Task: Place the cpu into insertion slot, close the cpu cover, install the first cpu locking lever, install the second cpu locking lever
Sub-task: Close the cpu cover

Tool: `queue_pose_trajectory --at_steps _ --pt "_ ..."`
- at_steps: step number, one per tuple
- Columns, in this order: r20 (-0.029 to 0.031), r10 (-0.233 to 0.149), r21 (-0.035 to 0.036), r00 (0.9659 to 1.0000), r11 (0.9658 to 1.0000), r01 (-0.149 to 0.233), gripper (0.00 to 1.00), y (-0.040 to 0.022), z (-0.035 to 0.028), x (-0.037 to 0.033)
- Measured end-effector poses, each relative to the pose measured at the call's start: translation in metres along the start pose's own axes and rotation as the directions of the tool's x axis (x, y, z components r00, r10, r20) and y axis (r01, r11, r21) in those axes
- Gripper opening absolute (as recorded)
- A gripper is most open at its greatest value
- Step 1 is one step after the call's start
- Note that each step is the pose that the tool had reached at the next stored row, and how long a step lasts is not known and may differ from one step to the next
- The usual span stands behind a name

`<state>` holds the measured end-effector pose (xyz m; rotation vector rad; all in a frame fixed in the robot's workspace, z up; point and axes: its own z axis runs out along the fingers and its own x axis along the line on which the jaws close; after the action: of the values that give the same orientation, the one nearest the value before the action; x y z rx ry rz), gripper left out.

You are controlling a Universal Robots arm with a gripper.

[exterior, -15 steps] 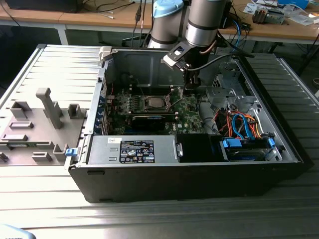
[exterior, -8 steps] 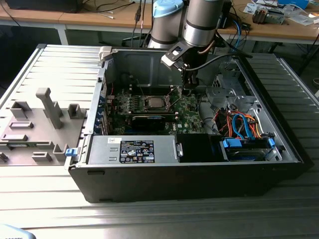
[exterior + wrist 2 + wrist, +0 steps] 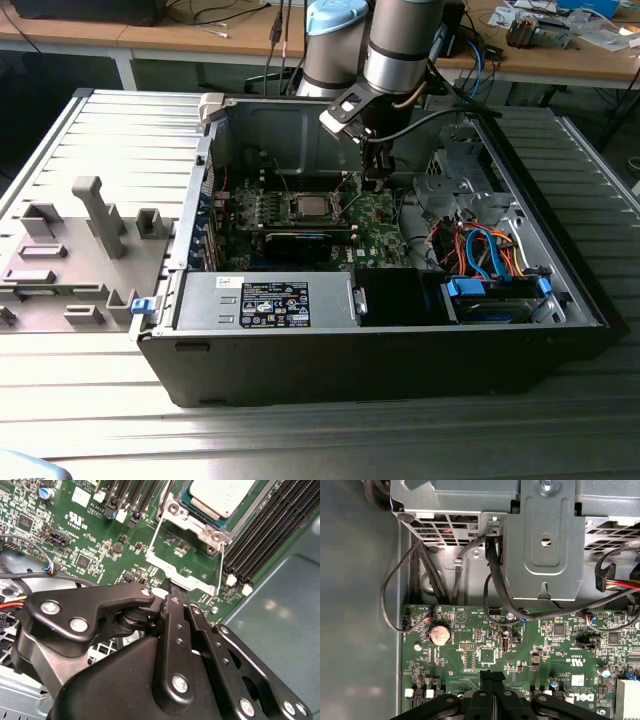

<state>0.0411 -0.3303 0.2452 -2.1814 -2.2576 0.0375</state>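
cpu (image 3: 220,495): flat, smooth silvery square

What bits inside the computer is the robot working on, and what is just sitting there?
For the job: cpu, insertion slot, cpu cover, pincer.
Just sitting there: round battery, orange cables, grey plastic stand, power box.

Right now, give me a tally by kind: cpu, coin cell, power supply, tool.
cpu: 1
coin cell: 1
power supply: 1
tool: 1
Total: 4
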Motion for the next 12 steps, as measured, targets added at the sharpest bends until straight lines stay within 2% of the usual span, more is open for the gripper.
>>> queue_pose_trajectory --at_steps 4,10,12 --pt "-0.0001 0.000 0.0000 1.0000 1.0000 0.000 0.11 -0.0042 0.0003 0.0001" --pt "0.0000 0.000 0.0000 1.0000 1.0000 0.000 0.11 -0.0053 0.0003 0.0002" --pt "0.0000 0.000 0.0000 1.0000 1.0000 0.000 0.11 -0.0086 0.0004 0.0003"
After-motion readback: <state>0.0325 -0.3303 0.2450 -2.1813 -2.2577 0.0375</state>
